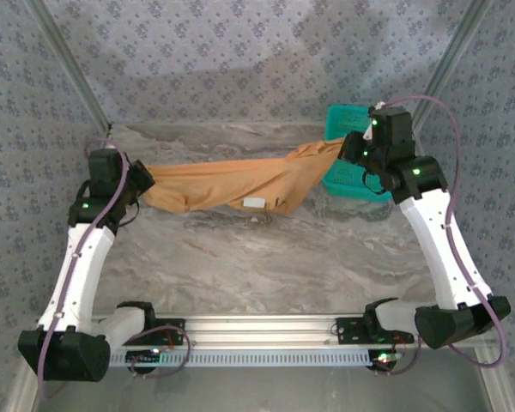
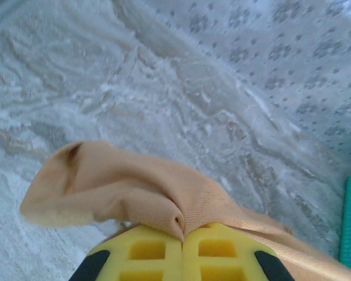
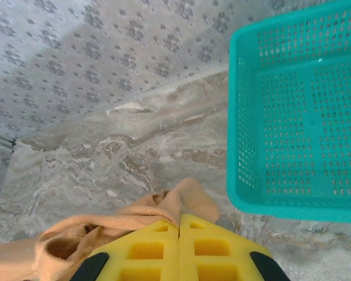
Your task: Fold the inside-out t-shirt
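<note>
Item one, the garment. The inside-out t-shirt (image 1: 232, 182) hangs between your two grippers as a stretched tan band. It runs from lower left to upper right across the back of the table (image 1: 266, 257). Its upper edge is taut and its lower part sags in loose folds. From the overhead view you cannot tell whether the lowest folds touch the marble-patterned top. A small whitish label (image 1: 254, 203) shows at the lower edge, near the middle of the span.

Item two, your left gripper (image 1: 142, 182). It stands at the left rear of the table, at the shirt's left end. In the left wrist view its yellow pads (image 2: 146, 252) are pressed together with a pinch of the fabric caught in the seam between them. Record it as clamped on the shirt. A loose flap of cloth curls out to the left of the pads.

Item three, your right gripper (image 1: 350, 148). It stands at the right rear, in front of the teal basket (image 1: 354, 185). In the right wrist view its pads (image 3: 210, 246) likewise meet, with a ribbed edge of the fabric gripped between them. Record it as clamped on the shirt as well.

Item four, surroundings. The basket sits at the right rear corner, just beside the shirt's right end. Its perforated floor and walls lie to the right of the pads in the right wrist view. Patterned grey wall panels (image 1: 240, 60) enclose the table's far sides.
</note>
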